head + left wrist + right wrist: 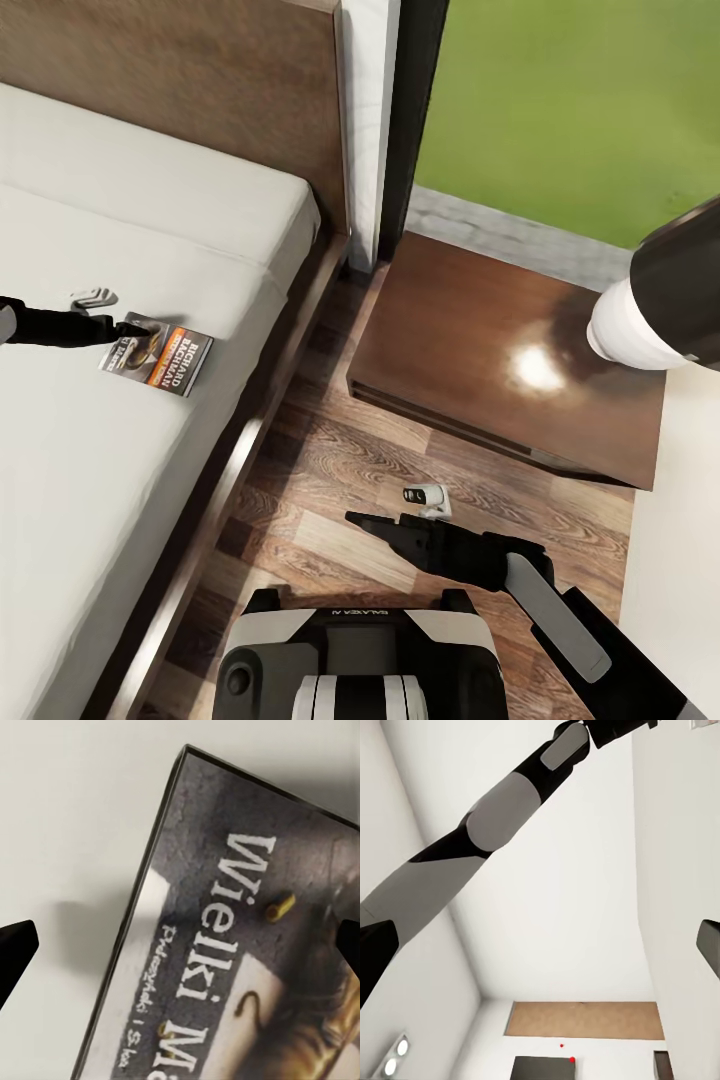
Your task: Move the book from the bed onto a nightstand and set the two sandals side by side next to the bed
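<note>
Grey-orange book (158,353) lies flat on the bed (120,470), long axis toward four o'clock; your left gripper (138,328) straddles its corner, jaws wide.

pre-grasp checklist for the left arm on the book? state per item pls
1. Book lies flat on the bed, near its edge: ok.
2. Left gripper at the book: ok, its tip is at the cover's corner in the head view.
3. Fingers open around the book: ok, one dark fingertip over the mattress, the other over the cover, book edge between them in the left wrist view.
4. Fingers touching the book: cannot tell.
5. Nightstand top free for the book: ok, only a light glare on it.
6. Right gripper out of the way: ok, low over the wood floor by the base.
</note>
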